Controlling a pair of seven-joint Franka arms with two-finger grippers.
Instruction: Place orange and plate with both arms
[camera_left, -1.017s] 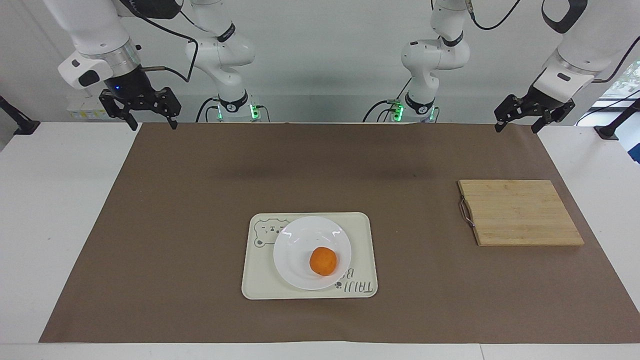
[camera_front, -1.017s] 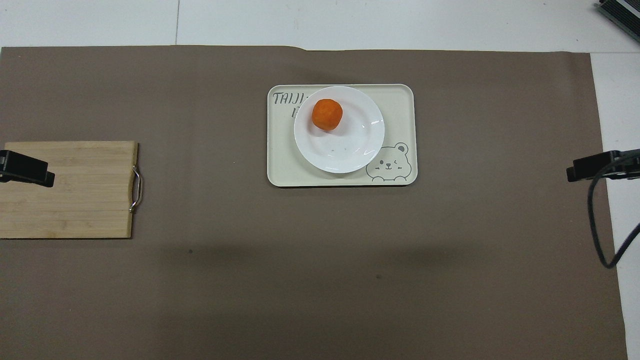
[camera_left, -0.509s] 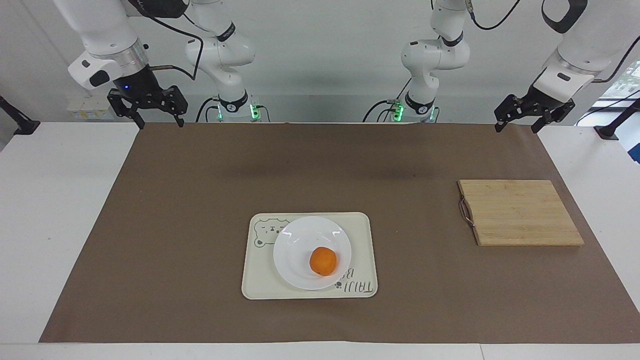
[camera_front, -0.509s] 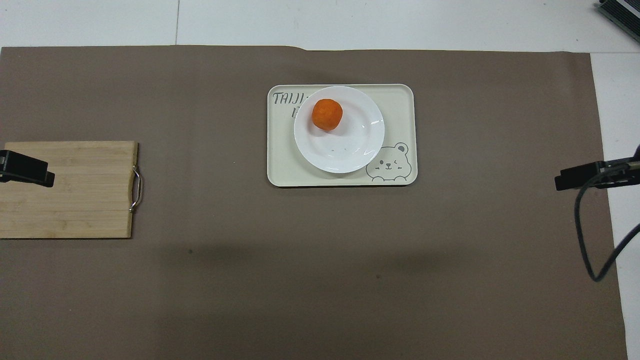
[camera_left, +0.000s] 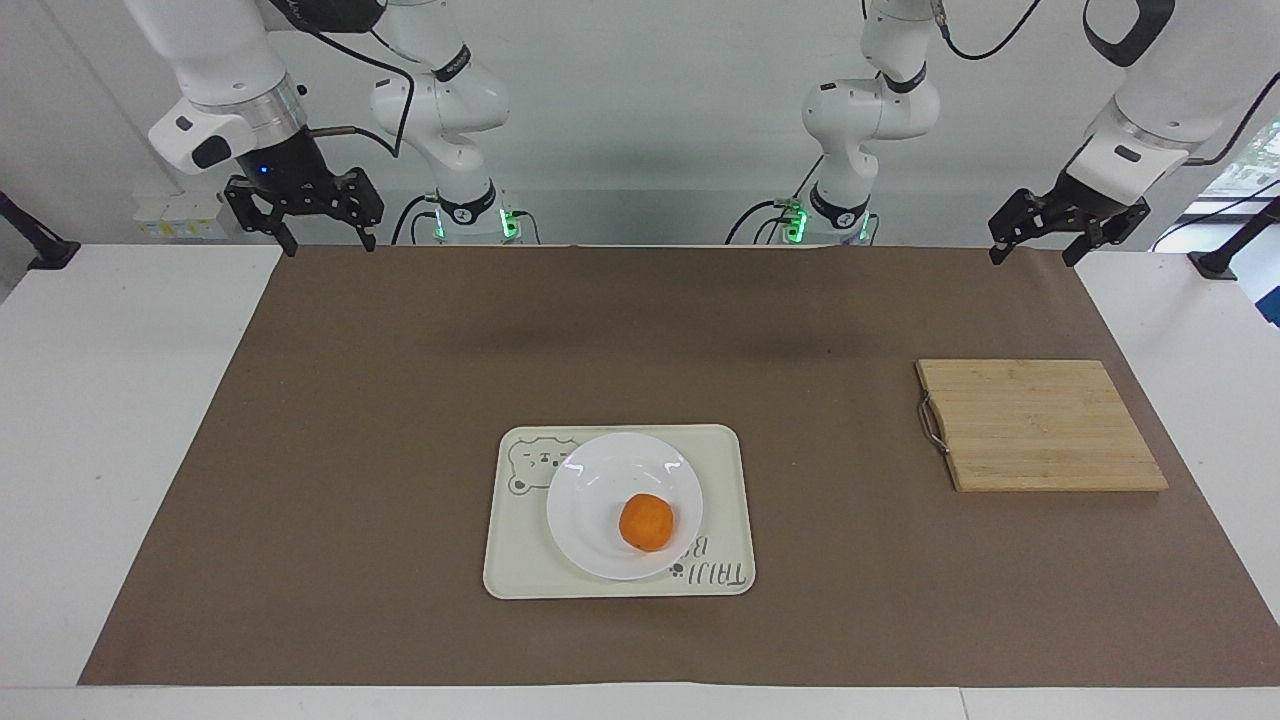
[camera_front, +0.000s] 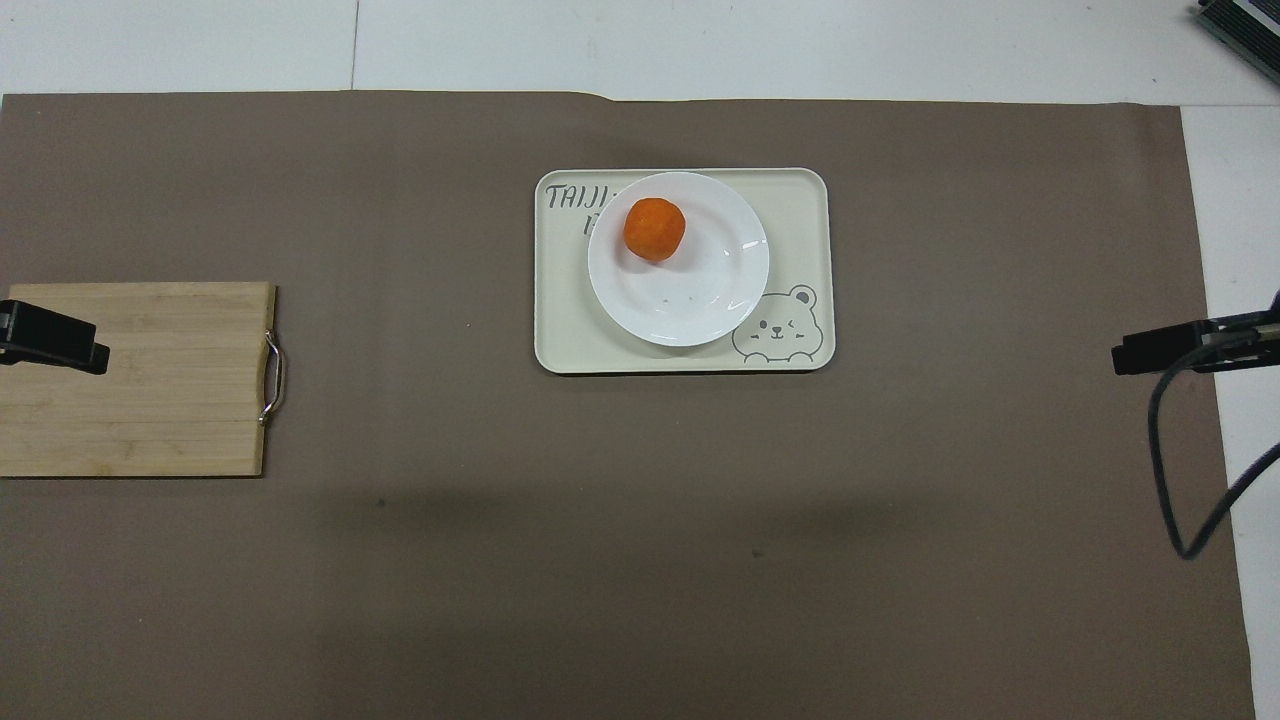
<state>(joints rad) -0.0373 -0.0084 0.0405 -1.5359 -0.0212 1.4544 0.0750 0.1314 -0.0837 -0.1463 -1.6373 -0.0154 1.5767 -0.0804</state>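
Since a second ago my right gripper (camera_left: 329, 243) has shifted in from the table's right end toward the middle and now hangs over the right edge of the brown mat (camera_left: 400, 400), about halfway along it; nothing else moved. Its fingers are spread, holding nothing. The left gripper (camera_left: 1035, 252) waits over the mat's left end, fingers spread too, empty. From overhead I only see its tip over the wooden cutting board (camera_front: 140, 378), which lies at the left arm's end of the table, metal handle facing the middle.

Containers: the cream tray (camera_left: 510, 575) with bear drawing and lettering sits mid-table, well away from the robots. The plate (camera_left: 600, 500) lies flat on the tray, covering part of the lettering and touching the bear drawing. The orange (camera_left: 646, 523) sits in the plate, off-centre, on the part farther from the robots and toward the left arm's end.

Orange looks small, round, bright, matte skin, far smaller than the plate. Plate is plain glossy white, shallow, wide rim, with a glare spot on the rim nearest the bear. Both grippers are well apart from tray, plate and orange.
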